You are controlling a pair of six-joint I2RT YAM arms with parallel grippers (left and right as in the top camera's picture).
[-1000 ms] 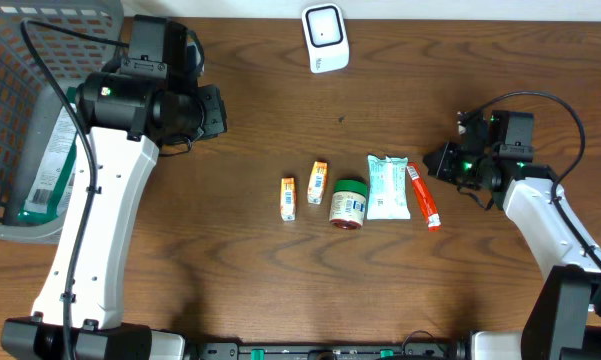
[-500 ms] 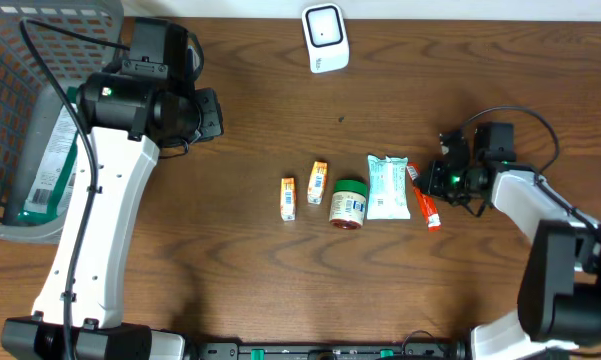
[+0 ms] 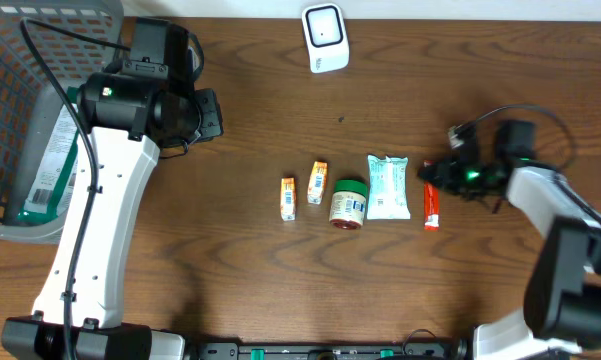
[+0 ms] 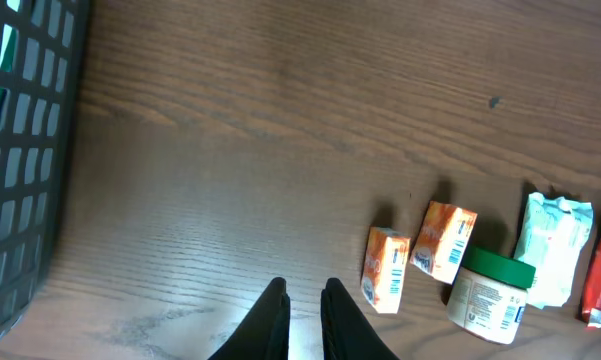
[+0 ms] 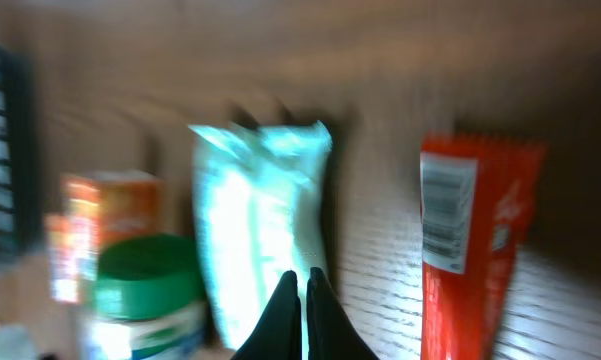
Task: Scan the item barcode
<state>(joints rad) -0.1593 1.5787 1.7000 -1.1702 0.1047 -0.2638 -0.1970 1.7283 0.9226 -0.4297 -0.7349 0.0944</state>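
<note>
Red flat glossy sachet (image 3: pixel 431 205), a long rectangle w/ crimped end & white barcode panel (image 5: pixel 442 210), lies at the 3 o'clock end of a row mid-way on the dark wood-grain table (image 3: pixel 230 280). Toward 9 o'clock come a crinkly pale-mint pillow pouch (image 3: pixel 388 187), a squat green-lidded round jar (image 3: pixel 348 203) & two small orange card boxes (image 3: pixel 318 183) (image 3: pixel 288 198). White rounded plastic scanner (image 3: pixel 324 38) sits at 12 o'clock, well apart. R gripper (image 5: pixel 301 280) is by the sachet's 12 o'clock end, slim black fingers pressed together on nothing, contact unclear; L gripper (image 4: pixel 305 290) hangs over bare wood at the boxes' 9 o'clock side, tips nearly together, empty, w/ a grey plastic lattice basket (image 3: pixel 5 80) at 10 o'clock.
</note>
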